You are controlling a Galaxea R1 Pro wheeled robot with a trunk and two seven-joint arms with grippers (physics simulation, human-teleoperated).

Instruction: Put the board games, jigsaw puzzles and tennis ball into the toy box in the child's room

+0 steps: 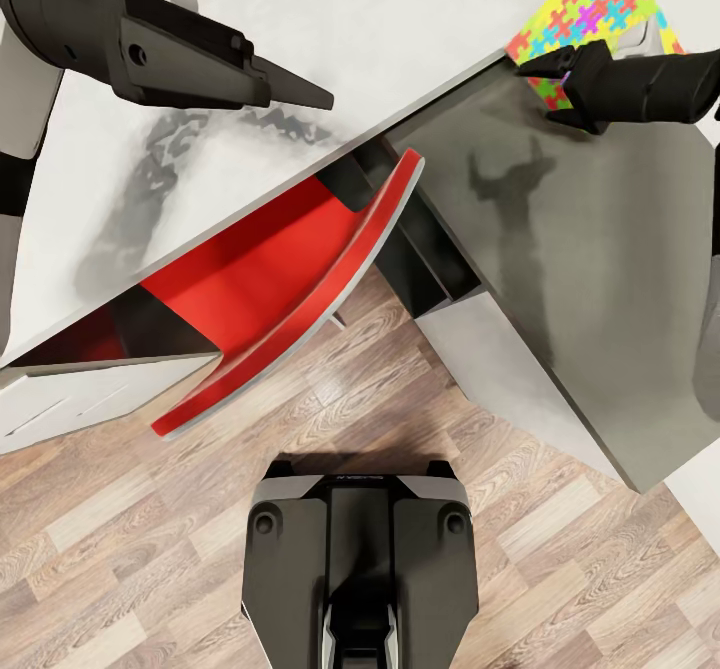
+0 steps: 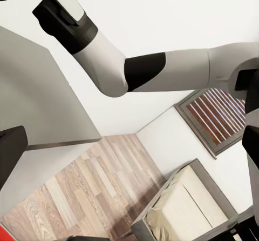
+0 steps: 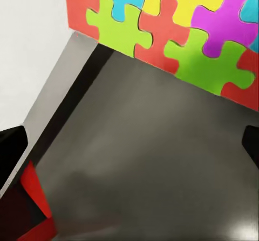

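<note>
A jigsaw puzzle [image 1: 590,9] of bright interlocking pieces lies at the far right of the pale table [image 1: 300,19], and its corner reaches past the table's edge over a lower dark cabinet. My right gripper [image 1: 540,91] hovers open just in front of that corner, above the cabinet. In the right wrist view the puzzle [image 3: 178,25] is close ahead, with nothing between the wide-spread fingertips [image 3: 11,149]. My left gripper [image 1: 325,101] hangs over the bare table top, open and empty. The left wrist view looks across the room to part of the cream bed [image 2: 189,208].
A red chair [image 1: 290,279] is tucked under the table between the white drawer unit [image 1: 80,399] and the dark grey-topped cabinet [image 1: 580,279]. Wood-plank floor [image 1: 130,549] surrounds my base [image 1: 360,559]. A framed panel [image 2: 216,116] hangs on the far white wall.
</note>
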